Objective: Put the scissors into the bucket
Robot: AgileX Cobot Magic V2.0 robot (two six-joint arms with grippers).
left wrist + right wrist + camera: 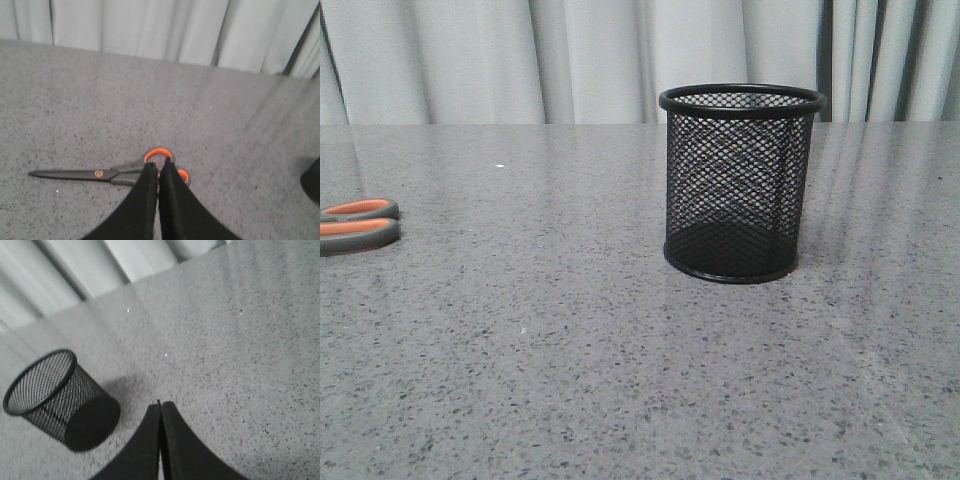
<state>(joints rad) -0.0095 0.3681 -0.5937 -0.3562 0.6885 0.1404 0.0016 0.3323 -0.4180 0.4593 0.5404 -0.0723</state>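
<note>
Lying flat scissors [112, 174], upright bucket [740, 185] apart

I can read no text, label, brand, number or sign anywhere. The orange pivot of the scissors [111, 173] is too small to show any mark, and the bucket [740, 183] carries no lettering that I can see.

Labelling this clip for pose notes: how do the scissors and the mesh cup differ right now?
The scissors lie flat on the table, blades closed; the mesh cup stands upright and empty. The scissors have orange handle inlays and pivot; the cup is all black. The scissors are long and thin, the cup cylindrical. Neither is gripped.
</note>
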